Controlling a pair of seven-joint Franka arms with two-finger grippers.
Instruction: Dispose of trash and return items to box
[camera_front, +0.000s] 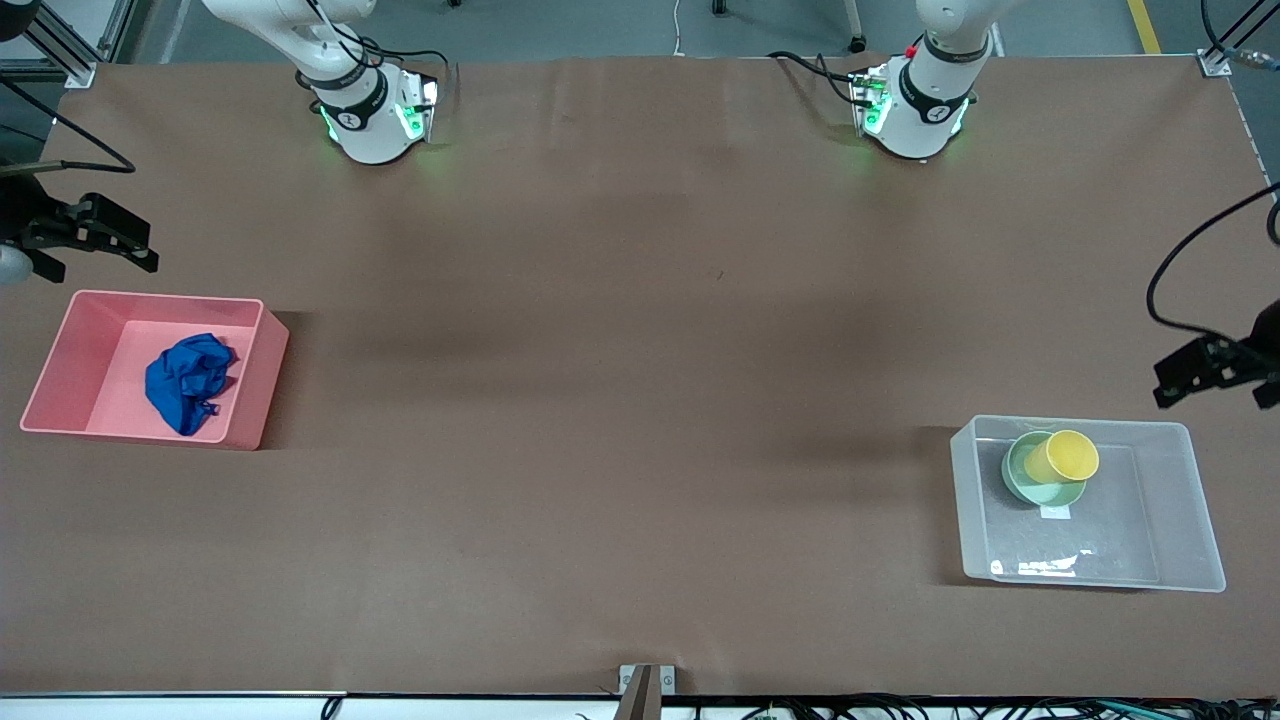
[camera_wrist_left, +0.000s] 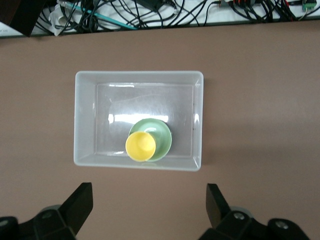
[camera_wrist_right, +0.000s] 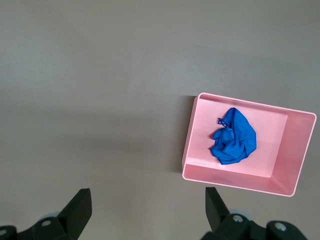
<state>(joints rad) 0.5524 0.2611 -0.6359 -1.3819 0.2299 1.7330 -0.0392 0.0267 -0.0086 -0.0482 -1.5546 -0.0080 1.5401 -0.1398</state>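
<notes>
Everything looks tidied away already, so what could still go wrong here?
Not much, but two things stand out. The cup leans tilted in the bowl at one end of the box; a knock could tip it out of the bowl. The left gripper hangs open close by that box, so a careless move might catch its rim. The wad sits loose in the pink bin, the right gripper open nearby.

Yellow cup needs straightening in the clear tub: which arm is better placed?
Left, probably. The left gripper, jaws open, hangs beside the clear tub holding the yellow cup; the right gripper waits by the pink bin.
</notes>
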